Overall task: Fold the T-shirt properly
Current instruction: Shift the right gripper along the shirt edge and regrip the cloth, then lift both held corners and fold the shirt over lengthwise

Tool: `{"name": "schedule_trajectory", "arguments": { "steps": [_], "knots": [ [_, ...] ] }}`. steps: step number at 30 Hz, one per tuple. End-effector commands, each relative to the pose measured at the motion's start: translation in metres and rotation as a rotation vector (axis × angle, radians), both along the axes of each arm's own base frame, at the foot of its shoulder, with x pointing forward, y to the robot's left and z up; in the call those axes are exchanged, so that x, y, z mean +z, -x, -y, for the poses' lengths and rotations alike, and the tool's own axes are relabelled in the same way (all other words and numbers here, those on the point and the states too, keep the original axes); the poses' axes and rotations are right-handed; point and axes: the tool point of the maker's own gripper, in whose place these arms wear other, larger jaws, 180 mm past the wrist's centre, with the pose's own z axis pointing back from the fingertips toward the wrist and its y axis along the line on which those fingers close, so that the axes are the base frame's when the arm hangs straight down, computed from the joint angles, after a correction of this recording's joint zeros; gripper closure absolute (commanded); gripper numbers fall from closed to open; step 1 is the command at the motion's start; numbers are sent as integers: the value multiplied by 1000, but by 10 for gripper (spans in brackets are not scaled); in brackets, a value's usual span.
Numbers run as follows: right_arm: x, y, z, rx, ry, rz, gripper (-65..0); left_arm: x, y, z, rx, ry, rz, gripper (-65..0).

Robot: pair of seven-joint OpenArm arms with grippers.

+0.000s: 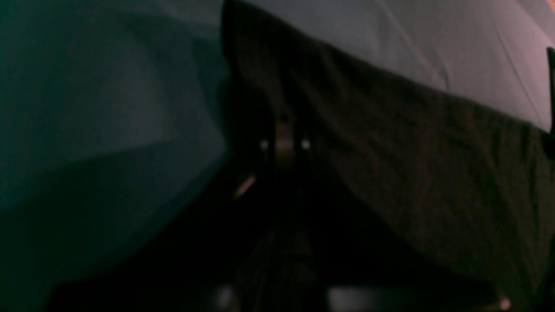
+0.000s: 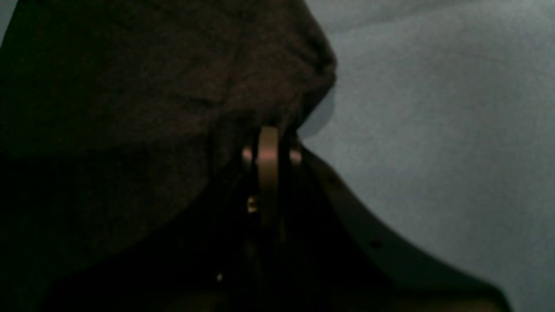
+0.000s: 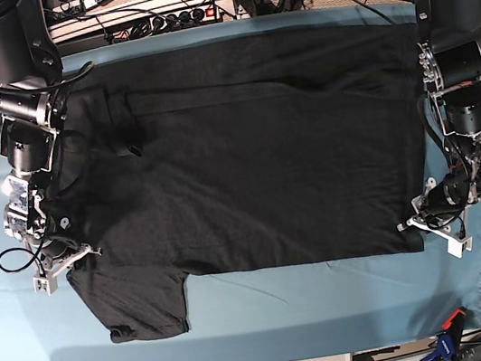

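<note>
**A:** Where did we have the large, plain black, soft-fabric T-shirt (image 3: 245, 152) at that point?

**B:** It lay spread across the teal blue cloth-covered surface (image 3: 270, 309), with one short sleeve (image 3: 142, 310) sticking out past its near hem. We saw no graphic, so we judged the printed side was face down.

**A:** And our two grippers?

**B:** Each sat at one end of the T-shirt's near edge. The right gripper (image 3: 53, 265) was at the corner beside that sleeve, and the left gripper (image 3: 434, 218) at the opposite near corner, well apart from it.

**A:** Were the jaws closed on cloth?

**B:** On the right, yes: in the right wrist view a bunched black fold (image 2: 277, 86) rose straight out of the narrow, pinched jaws. On the left the wrist view was too dark and blurred; the fabric edge (image 1: 390, 143) ran across the jaws, but we could not tell whether they gripped it.

**A:** Why hold it by those two corners?

**B:** We judged it suited a fold of the near edge over toward the T-shirt's far hem. Gripping both ends would keep that edge taut and straight, so the cloth would travel as one sheet.

**A:** The risk?

**B:** Soft fabric sags between two holds, and the loose sleeve could tuck under crookedly.
</note>
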Motion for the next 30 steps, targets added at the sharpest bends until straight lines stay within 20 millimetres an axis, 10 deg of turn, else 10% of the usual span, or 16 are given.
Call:
{"name": "schedule_trajectory", "arguments": {
  "steps": [1,30],
  "knots": [
    [14,-8,4,1,4,25,-14,27,-18,-8,13,-1,76,0],
    [32,22,-2,173,108,31,0,73,5,0,-136,346,106,0]
  ]
}}
